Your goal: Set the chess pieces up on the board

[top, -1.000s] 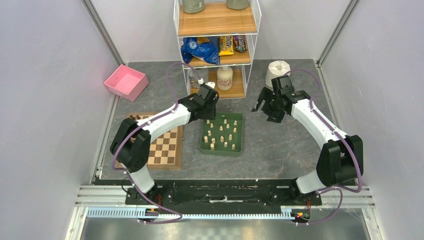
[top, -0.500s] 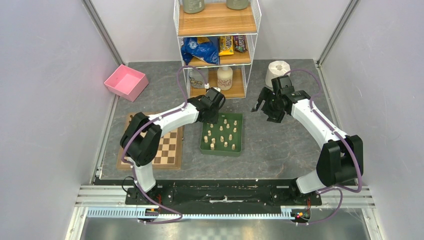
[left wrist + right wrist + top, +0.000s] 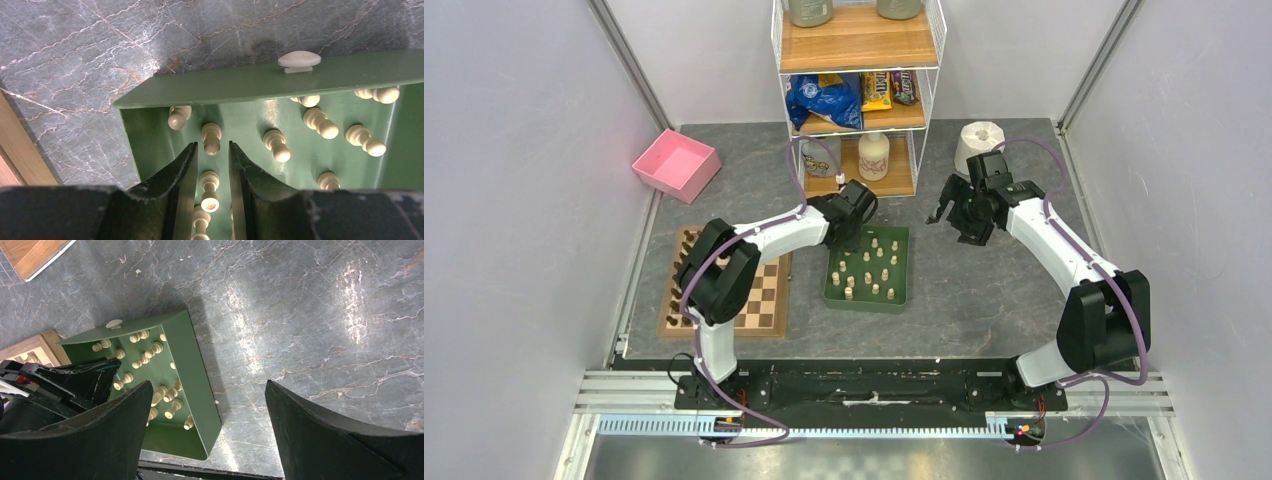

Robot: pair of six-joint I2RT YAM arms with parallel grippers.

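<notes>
Slate tabletop (image 3: 984,290); left arm (image 3: 774,230) hides much of board (image 3: 769,300).

Print on the snack packets (image 3: 876,90) is too small to read.

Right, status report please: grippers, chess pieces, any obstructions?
Left gripper open, straddling a cream pawn in green tray. Right gripper open, empty. Dark pieces along left edge of board. No obstruction seen.
</notes>
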